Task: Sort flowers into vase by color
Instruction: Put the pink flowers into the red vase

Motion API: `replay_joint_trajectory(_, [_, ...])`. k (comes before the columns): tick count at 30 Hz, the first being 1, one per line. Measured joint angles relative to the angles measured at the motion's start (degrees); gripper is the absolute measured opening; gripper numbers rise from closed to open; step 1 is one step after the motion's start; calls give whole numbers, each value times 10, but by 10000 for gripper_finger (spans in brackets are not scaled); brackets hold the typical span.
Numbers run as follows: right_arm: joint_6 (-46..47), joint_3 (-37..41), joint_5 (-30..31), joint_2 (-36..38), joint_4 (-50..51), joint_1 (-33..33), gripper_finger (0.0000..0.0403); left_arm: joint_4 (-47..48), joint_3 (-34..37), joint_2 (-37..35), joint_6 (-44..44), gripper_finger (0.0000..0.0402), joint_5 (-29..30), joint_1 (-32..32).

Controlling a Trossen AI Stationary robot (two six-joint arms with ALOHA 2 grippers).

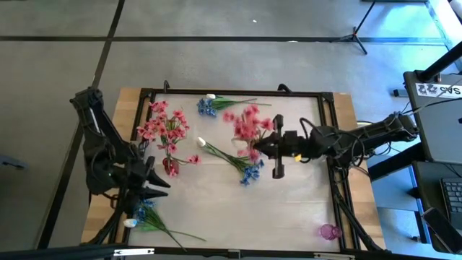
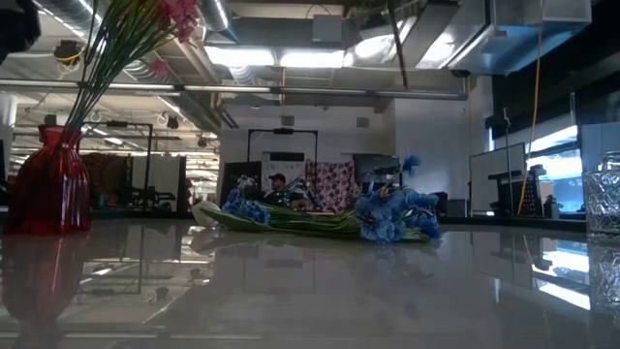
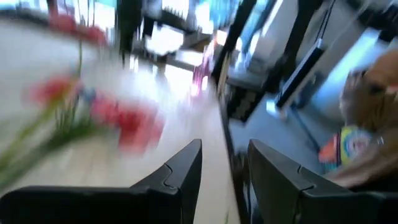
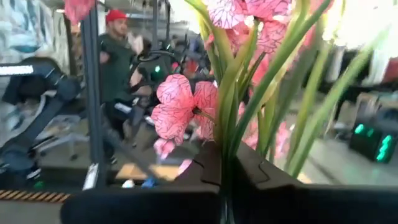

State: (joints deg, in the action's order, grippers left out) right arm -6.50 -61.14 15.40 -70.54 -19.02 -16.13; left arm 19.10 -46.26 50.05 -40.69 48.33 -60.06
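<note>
A red vase (image 2: 46,189) stands at the table's left with pink flowers (image 1: 166,126) in it. My right gripper (image 1: 260,149) is over the table's middle, shut on another pink sprig (image 1: 249,126). Below it, blue flowers (image 2: 397,213) and a white bud (image 1: 201,142) lie flat on the table on their green stems. More blue flowers (image 1: 207,107) lie at the far edge, and others (image 1: 144,211) lie at the near left. My left gripper (image 3: 224,177) is open with nothing between its fingers, at the table's left near the vase (image 1: 171,167). My right gripper pinches the pink sprig's green stems (image 4: 227,163) between its two shut fingers. The fingers come about level from the table's right. The blooms (image 4: 183,106) stand out beyond the fingertips, and the sprig is lifted clear of the table.
A small pink vase (image 1: 328,231) stands at the near right corner, and a clear glass vase (image 2: 605,194) shows at the right in the low view. A black frame (image 1: 238,93) runs round the table. People show in the room behind.
</note>
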Motion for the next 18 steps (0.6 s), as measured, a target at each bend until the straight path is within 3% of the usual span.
replay_joint_trajectory(4, [-45,0,-17,-2,-71,6,4,-122,0,2,95,126,62,16])
replay_joint_trajectory(8, [7,0,-92,-38,-208,9,3,-244,0,2,162,126,81,63])
replay_joint_trajectory(12, [34,-5,-110,-85,-325,7,3,-324,0,14,192,126,50,133])
replay_joint_trajectory(18, [102,-75,-130,-142,-261,8,3,-365,0,55,188,126,-52,233])
